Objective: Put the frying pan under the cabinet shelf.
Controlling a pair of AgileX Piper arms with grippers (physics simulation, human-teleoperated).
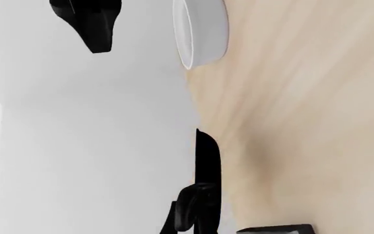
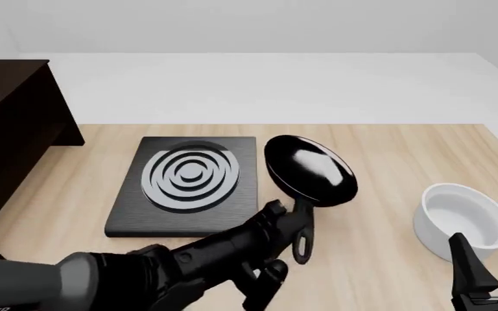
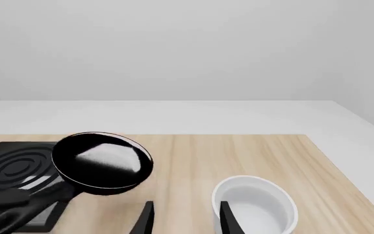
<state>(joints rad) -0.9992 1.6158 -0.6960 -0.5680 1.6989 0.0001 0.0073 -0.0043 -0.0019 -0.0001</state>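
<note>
The frying pan (image 2: 311, 170) is a small round black pan with a glossy inside. It is lifted and tilted just right of the stove, its handle running down toward me. My left gripper (image 2: 288, 223) is shut on that handle near its middle, and the loop end (image 2: 302, 251) hangs below the fingers. In the right wrist view the frying pan (image 3: 102, 163) hangs above the table with the left arm (image 3: 11, 207) below it. The cabinet shelf (image 2: 7, 123), dark brown, stands at the far left. My right gripper (image 2: 489, 256) is open at the front right, beside the bowl, with nothing in it.
A black square stove (image 2: 189, 181) with grey rings lies left of centre on the wooden table (image 2: 388, 149). A white bowl (image 2: 461, 217) stands at the right, just beyond the right gripper's fingers (image 3: 229, 219). The left wrist view shows the bowl (image 1: 203, 29) and the table's edge.
</note>
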